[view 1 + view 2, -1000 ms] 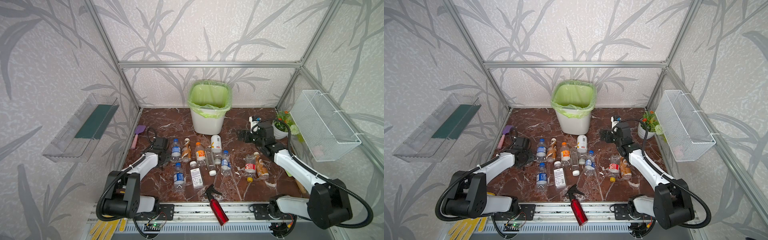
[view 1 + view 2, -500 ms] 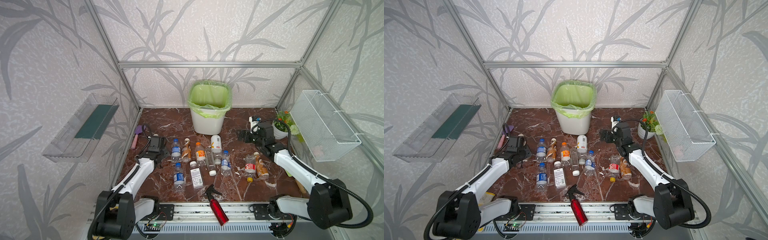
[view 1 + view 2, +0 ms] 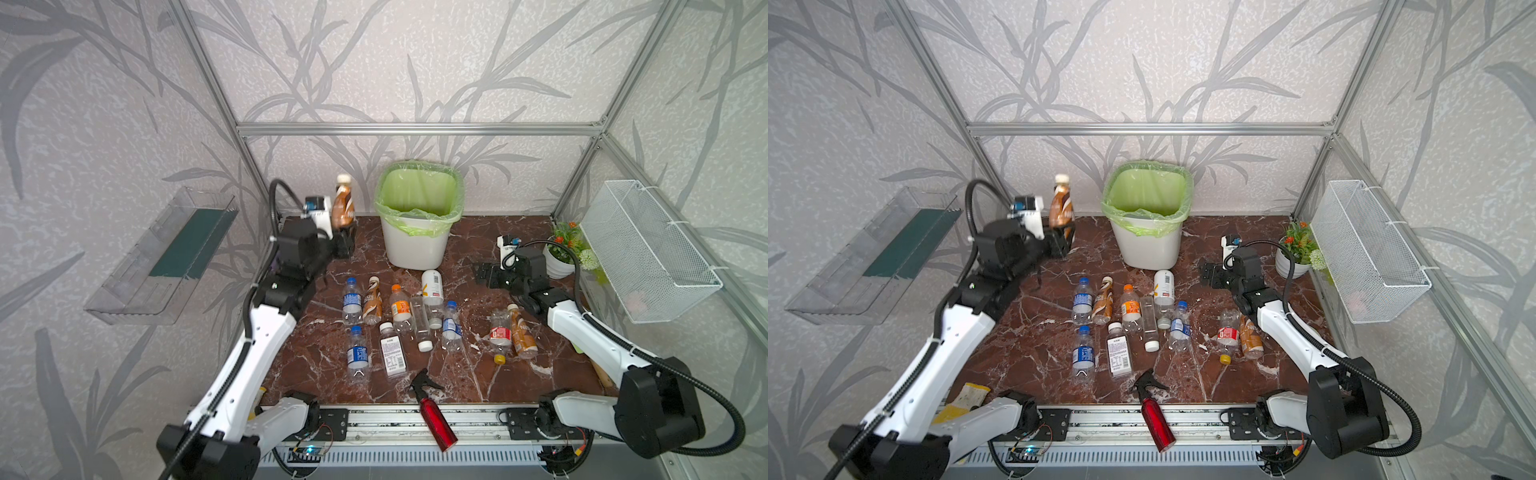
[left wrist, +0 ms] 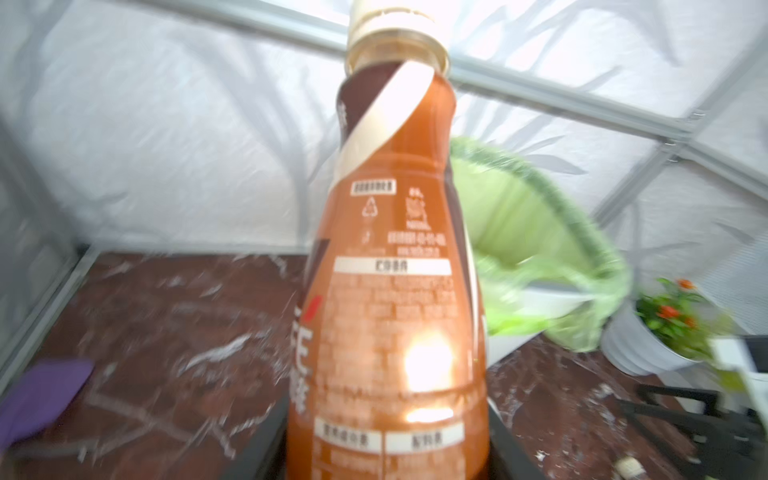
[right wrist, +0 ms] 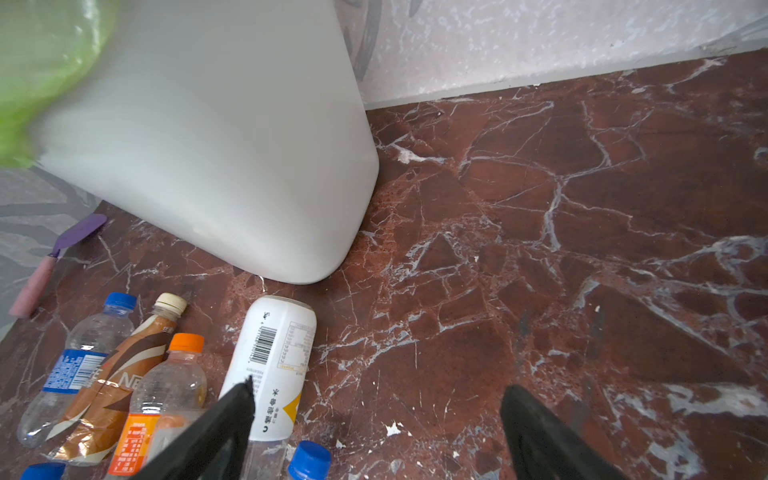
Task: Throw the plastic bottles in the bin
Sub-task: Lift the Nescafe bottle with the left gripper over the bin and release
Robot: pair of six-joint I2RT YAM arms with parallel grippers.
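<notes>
My left gripper (image 3: pixel 344 243) is shut on a brown coffee bottle (image 3: pixel 343 205) with a cream cap, held upright in the air just left of the bin (image 3: pixel 415 245). The left wrist view shows this bottle (image 4: pixel 390 291) between the black jaws, with the bin's green bag (image 4: pixel 540 232) behind it. Several plastic bottles (image 3: pixel 399 307) lie on the marble floor in front of the bin, and two more (image 3: pixel 511 332) lie to the right. My right gripper (image 5: pixel 376 390) is open and empty, low over the floor beside a white-labelled bottle (image 5: pixel 274 357).
A red spray bottle (image 3: pixel 434 415) lies at the front edge. A flower pot (image 3: pixel 557 266) and a wire-mesh basket (image 3: pixel 648 253) are at the right wall, a clear shelf (image 3: pixel 166 253) on the left wall. A purple spatula (image 5: pixel 79 232) lies at the back left.
My left gripper has risen from the floor and swung toward the back wall with the brown bottle upright in it. The right arm has hardly moved.
</notes>
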